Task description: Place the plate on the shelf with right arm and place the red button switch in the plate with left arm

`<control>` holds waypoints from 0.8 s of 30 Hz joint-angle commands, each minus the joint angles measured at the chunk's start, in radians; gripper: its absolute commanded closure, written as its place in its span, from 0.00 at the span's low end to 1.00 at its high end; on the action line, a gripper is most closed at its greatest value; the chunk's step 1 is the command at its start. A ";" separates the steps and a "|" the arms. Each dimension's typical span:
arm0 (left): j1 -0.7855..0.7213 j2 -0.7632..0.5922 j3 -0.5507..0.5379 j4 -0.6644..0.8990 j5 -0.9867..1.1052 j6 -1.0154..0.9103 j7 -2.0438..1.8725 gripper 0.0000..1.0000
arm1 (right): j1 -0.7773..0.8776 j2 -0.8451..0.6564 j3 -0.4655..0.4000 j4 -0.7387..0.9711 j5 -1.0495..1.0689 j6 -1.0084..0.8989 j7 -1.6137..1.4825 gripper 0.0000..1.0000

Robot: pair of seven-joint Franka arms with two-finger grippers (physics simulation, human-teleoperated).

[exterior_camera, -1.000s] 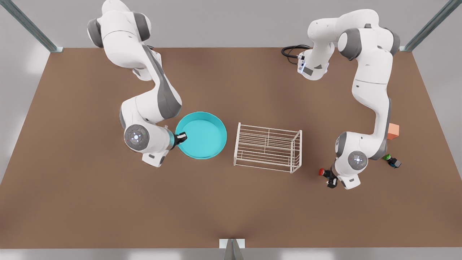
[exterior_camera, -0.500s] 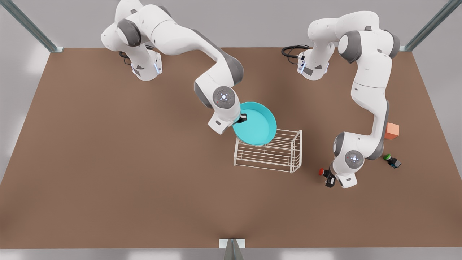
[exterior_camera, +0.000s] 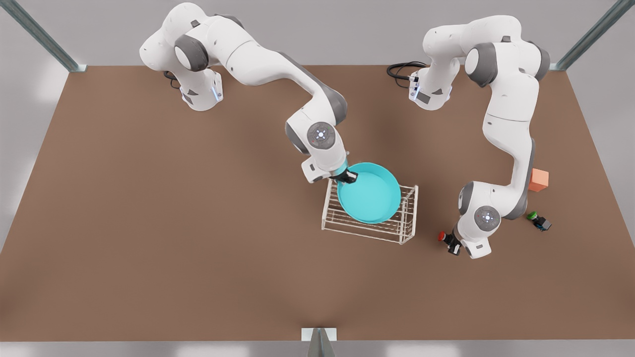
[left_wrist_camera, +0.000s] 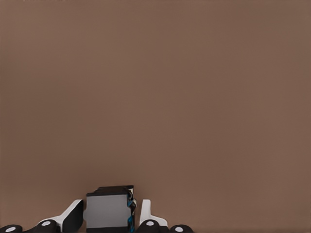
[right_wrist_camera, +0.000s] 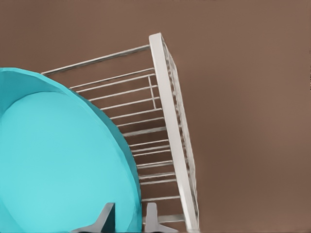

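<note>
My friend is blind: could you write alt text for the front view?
A white robot arm's right claw holds a turquoise plate by its rim over a white wire shelf. At the view's right, the left claw grips a red button switch.

We see the left gripper (left_wrist_camera: 111, 216) w/ its two fingers (left_wrist_camera: 73, 218) clamped on the red button switch (left_wrist_camera: 109, 211) — only its black-and-grey boxy base visible, blue trim on one side. Behind it, plain brown table (left_wrist_camera: 160, 92) — no other obj.
</note>
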 commanded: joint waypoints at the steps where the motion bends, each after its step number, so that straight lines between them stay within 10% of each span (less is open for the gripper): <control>1: 0.000 0.000 0.000 0.000 0.001 0.006 -0.001 0.32 | -0.020 -0.019 -0.005 0.000 0.006 0.014 0.361 0.00; 11: 0.003 -0.003 0.000 0.004 0.001 0.001 -0.017 0.64 | -0.509 -0.220 -0.190 -0.003 -0.112 -0.556 -1.141 0.00; 24: 0.056 -0.202 -0.064 0.026 -0.036 -0.257 -0.006 0.64 | -0.560 -0.263 -0.235 0.001 -0.163 -0.540 -0.998 0.00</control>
